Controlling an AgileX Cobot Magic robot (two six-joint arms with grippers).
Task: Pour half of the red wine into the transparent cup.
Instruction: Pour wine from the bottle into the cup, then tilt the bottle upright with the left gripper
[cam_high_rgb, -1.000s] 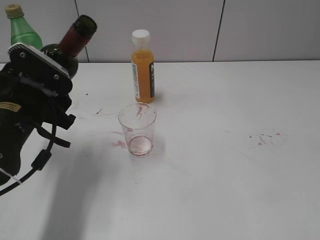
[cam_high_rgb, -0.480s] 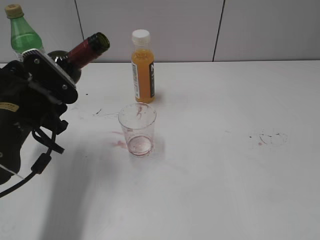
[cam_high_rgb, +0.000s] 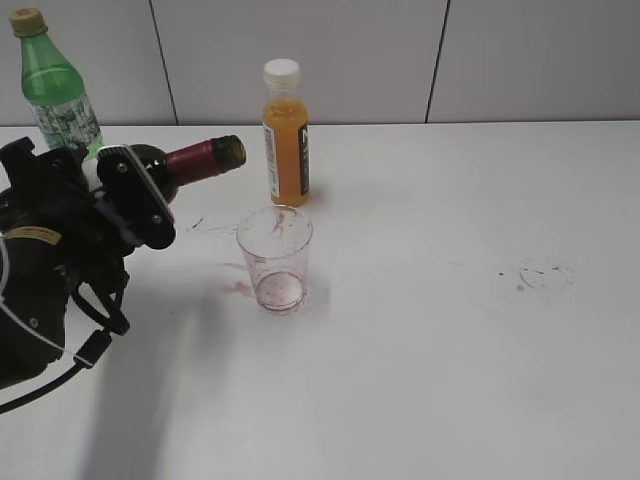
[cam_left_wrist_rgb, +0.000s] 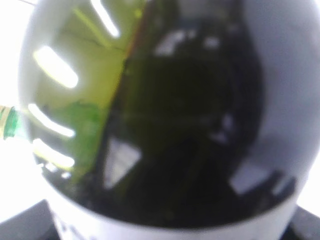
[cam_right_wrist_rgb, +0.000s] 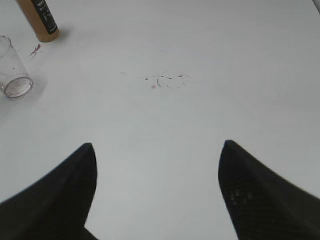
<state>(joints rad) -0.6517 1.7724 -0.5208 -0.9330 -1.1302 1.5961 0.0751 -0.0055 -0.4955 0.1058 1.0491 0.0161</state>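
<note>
My left gripper (cam_high_rgb: 125, 200) is shut on the dark glass wine bottle (cam_high_rgb: 195, 160), which is tipped almost level, its red foil neck and open mouth pointing right, up and left of the transparent cup (cam_high_rgb: 275, 257). No wine shows leaving the mouth. The cup stands upright on the white table (cam_high_rgb: 420, 330) with reddish stains at its base; it also shows in the right wrist view (cam_right_wrist_rgb: 12, 70). The left wrist view is filled by the bottle's dark glass (cam_left_wrist_rgb: 185, 125), blurred. My right gripper (cam_right_wrist_rgb: 157, 150) is open and empty above bare table, out of the exterior view.
An orange juice bottle (cam_high_rgb: 285, 135) with a white cap stands just behind the cup, and shows in the right wrist view (cam_right_wrist_rgb: 40, 20). A green plastic bottle (cam_high_rgb: 55, 85) stands at the back left. Red stains mark the table by the cup (cam_high_rgb: 240, 288) and at the right (cam_high_rgb: 545, 275).
My left gripper has tipped the wine bottle from steeply slanted to almost level and carried its mouth down and right toward the cup. The cup has not moved.
</note>
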